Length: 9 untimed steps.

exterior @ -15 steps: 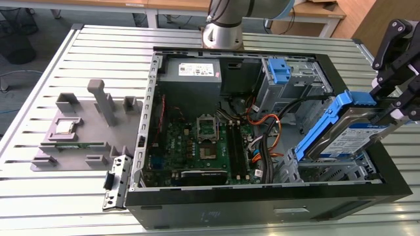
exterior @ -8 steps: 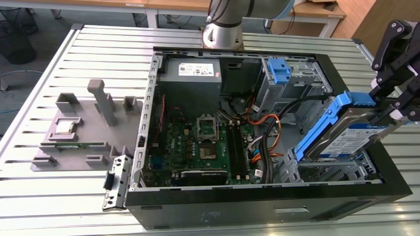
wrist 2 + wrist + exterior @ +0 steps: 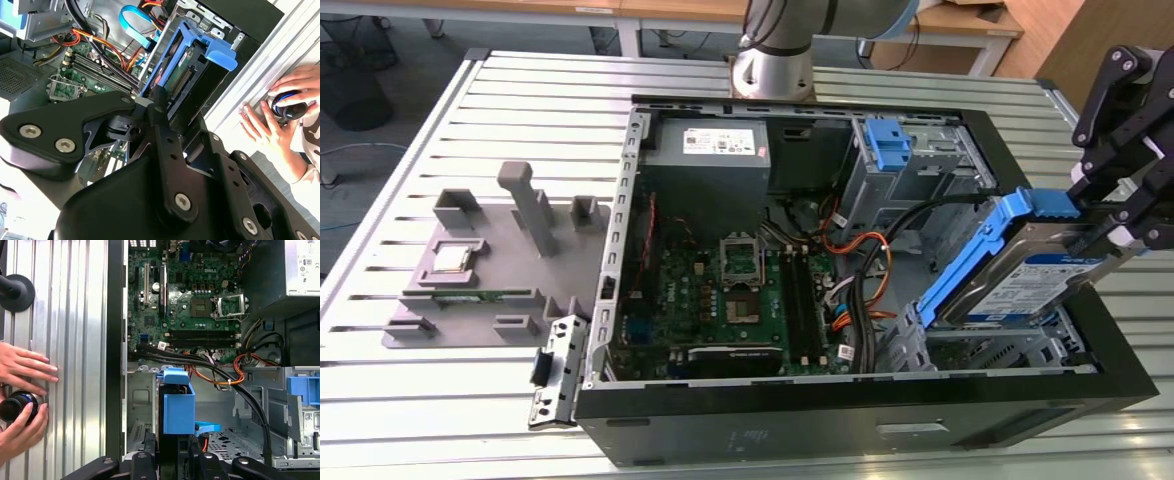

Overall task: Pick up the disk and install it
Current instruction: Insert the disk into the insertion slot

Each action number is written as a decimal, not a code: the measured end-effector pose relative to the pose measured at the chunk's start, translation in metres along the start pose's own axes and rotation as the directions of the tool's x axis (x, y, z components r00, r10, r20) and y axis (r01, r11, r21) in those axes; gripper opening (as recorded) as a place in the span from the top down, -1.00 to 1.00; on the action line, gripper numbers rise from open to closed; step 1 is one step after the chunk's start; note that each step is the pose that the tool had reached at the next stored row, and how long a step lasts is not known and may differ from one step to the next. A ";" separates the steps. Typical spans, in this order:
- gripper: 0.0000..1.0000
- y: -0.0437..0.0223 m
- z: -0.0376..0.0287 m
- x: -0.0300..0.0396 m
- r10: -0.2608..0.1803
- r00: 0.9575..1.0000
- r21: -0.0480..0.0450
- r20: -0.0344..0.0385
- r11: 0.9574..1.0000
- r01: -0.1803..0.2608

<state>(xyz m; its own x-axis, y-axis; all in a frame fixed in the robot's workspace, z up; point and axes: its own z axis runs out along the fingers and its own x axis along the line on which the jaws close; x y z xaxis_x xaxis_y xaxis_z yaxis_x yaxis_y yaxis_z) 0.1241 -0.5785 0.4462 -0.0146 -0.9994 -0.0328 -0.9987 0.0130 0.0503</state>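
Fixture: grey holder (image 3: 494, 270) on the slatted tabletop (image 3: 427, 430), at the exterior view's left, beside the case.
Case: open computer case (image 3: 854, 425) mid-tabletop, motherboard (image 3: 734, 290) exposed.
Disk: disk (image 3: 1027, 285) at the exterior view's right, tilted, in its blue carrier frame, lower end at the drive cage (image 3: 987, 350).
Claw: claw (image 3: 1107, 225) clamped on the disk's raised end, fingers against both sides.
Hand: a person's hand (image 3: 25, 367) flat on the tabletop outside the case, in the first wrist view.

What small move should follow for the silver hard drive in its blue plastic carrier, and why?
Likely lower and level it: the gripper holds the silver, blue-framed disk tilted, lower end at the grey metal drive bay, upper end above the black case.
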 end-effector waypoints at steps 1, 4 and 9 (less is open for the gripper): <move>0.30 0.0000 0.0000 0.0000 0.000 1.000 0.000 0.000 1.000 0.000; 0.30 0.0000 -0.0001 0.0000 0.000 1.000 0.000 0.000 1.000 0.000; 0.30 0.0003 -0.0068 -0.0002 0.000 1.000 0.000 0.000 1.000 0.000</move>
<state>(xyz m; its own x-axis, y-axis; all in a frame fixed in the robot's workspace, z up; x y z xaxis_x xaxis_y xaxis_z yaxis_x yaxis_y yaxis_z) 0.1241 -0.5785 0.4530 -0.0146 -0.9994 -0.0329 -0.9987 0.0130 0.0502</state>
